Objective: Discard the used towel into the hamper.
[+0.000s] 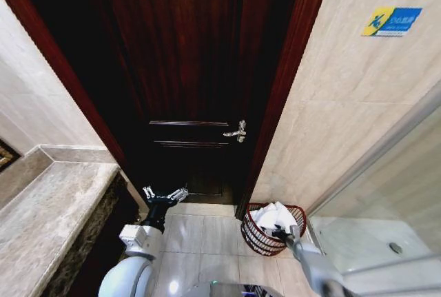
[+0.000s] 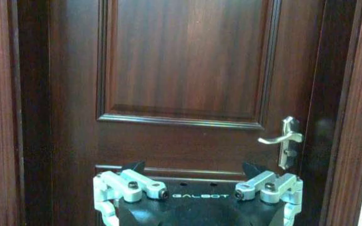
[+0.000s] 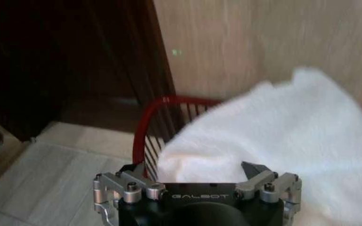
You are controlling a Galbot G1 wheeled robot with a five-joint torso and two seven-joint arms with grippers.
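Two pincers | right pincer open at towel in hamper | left pincer open, empty

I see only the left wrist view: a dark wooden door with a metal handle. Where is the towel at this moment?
Observer: The white towel lies in the red wire hamper, on the floor right of the door.
Operator: Is the right gripper near it?
Observer: Yes. The right gripper is at the hamper's rim, against the towel; in the right wrist view its fingers stand open.
Operator: And the left arm, where is it in the room?
Observer: The left gripper is raised before the door, open and holding nothing, away from the hamper.
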